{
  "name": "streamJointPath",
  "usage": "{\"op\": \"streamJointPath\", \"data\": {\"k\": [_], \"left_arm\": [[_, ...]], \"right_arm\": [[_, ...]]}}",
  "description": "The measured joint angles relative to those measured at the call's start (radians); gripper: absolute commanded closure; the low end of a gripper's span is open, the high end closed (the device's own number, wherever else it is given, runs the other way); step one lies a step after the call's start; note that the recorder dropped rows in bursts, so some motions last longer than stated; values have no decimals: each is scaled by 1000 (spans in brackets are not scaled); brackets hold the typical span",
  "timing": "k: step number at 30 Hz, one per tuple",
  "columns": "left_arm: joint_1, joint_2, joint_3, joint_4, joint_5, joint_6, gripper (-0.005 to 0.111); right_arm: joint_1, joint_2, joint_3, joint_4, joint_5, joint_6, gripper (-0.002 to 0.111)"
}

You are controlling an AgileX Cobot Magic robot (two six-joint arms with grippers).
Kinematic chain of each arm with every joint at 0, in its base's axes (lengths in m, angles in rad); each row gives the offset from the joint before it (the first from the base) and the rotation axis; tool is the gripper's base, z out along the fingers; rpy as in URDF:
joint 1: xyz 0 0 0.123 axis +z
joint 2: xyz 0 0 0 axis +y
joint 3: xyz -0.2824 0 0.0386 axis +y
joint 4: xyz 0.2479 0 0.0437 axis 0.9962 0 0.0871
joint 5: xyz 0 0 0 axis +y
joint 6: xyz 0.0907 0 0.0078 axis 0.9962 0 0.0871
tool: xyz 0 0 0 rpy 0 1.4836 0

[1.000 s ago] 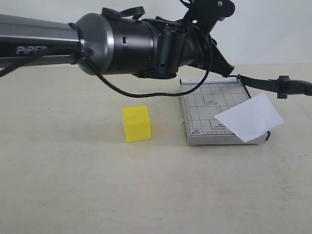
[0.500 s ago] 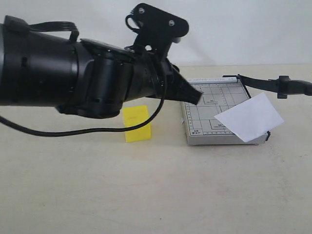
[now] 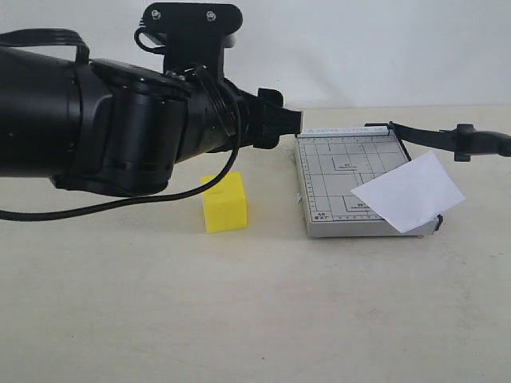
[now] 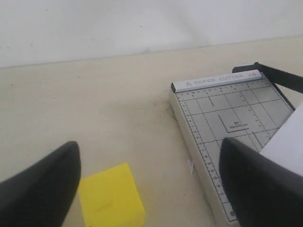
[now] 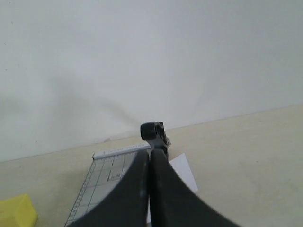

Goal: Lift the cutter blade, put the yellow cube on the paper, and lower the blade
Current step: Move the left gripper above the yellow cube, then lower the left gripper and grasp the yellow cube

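Observation:
The yellow cube (image 3: 223, 203) sits on the table left of the grey cutter board (image 3: 343, 171). The white paper (image 3: 409, 192) lies askew on the board's near right corner, overhanging it. The cutter blade (image 3: 423, 134) is raised off the board, its handle reaching the picture's right edge. My right gripper (image 5: 150, 153) is shut on the blade, looking along it to the hinge. My left gripper (image 3: 286, 124) hangs open above the table by the board's far left corner, holding nothing. In the left wrist view the yellow cube (image 4: 111, 196) lies below, close to one finger (image 4: 45, 184).
The beige table (image 3: 239, 311) runs back to a white wall (image 3: 399, 48). My bulky black left arm (image 3: 96, 128) with its looping cable fills the upper left of the exterior view and hides the table behind it.
My left arm has turned and pulled its gripper back left, off the board toward the cube's side. Blade, paper and cube have not moved.

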Motion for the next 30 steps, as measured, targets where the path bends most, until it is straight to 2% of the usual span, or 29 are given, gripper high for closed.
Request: {"op": "streamJointPath", "data": {"k": [5, 11, 19, 23, 27, 30], "left_arm": [[0, 0, -22, -2, 9, -19, 29], [21, 18, -28, -2, -65, -31, 29], [46, 177, -45, -2, -75, -32, 29], [81, 228, -66, -2, -71, -42, 26], [128, 232, -70, -2, -68, -161, 26], [145, 241, -71, -2, -58, -173, 26]], "right_arm": [[0, -34, 0, 0, -2, 0, 108], [0, -34, 0, 0, -6, 0, 108], [0, -34, 0, 0, -6, 0, 108], [0, -34, 0, 0, -6, 0, 108], [0, -34, 0, 0, -6, 0, 108], [0, -34, 0, 0, -6, 0, 108]]}}
